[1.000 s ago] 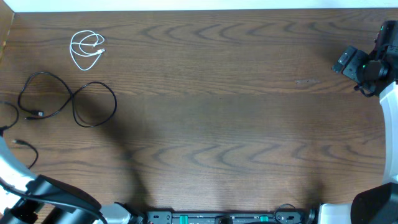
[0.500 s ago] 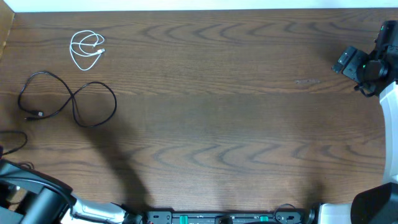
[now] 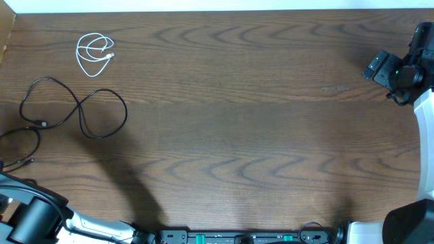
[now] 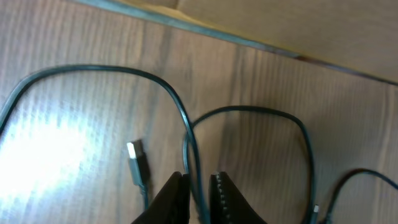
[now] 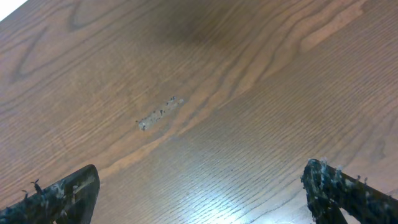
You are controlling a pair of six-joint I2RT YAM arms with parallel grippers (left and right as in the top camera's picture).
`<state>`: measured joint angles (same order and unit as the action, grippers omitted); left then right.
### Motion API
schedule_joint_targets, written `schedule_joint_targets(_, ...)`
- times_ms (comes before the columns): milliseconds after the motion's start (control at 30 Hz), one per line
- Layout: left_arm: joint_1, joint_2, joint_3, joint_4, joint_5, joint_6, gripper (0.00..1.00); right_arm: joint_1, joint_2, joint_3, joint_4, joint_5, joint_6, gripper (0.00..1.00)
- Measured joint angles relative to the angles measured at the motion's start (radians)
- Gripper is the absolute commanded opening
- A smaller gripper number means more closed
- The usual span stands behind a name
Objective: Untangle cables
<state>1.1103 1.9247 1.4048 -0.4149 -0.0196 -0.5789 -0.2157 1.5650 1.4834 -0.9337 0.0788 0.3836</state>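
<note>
The black cable is between the left fingers, which are starting to open. A plug lies just beside them on the bench. The right fingers are spread wide over bare wood, well apart. Farther out at the left end lie a figure-eight black cable and a coiled white cable.

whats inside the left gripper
A black cable runs between the left gripper's slightly open fingers, with table under it and a plug lying beside. Where the cable goes past the fingers is hidden.
</note>
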Motion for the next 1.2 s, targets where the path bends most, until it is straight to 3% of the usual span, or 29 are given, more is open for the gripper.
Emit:
schedule_joint_targets(133,0.024,0.0,0.0,-0.023,0.007,0.008,0.33,0.0,0.0,0.0,0.0,0.0,0.0,0.99)
schedule_joint_targets(200,0.04,0.0,0.0,-0.035,0.007,0.008,0.39,0.0,0.0,0.0,0.0,0.0,0.0,0.99)
schedule_joint_targets(600,0.045,0.0,0.0,-0.021,0.076,0.064,0.39,0.0,0.0,0.0,0.0,0.0,0.0,0.99)
schedule_joint_targets(733,0.04,0.018,0.0,-0.013,0.082,0.067,0.3,0.0,0.0,0.0,0.0,0.0,0.0,0.99)
schedule_joint_targets(1200,0.038,0.157,0.0,-0.018,0.093,0.082,0.24,0.0,0.0,0.0,0.0,0.0,0.0,0.99)
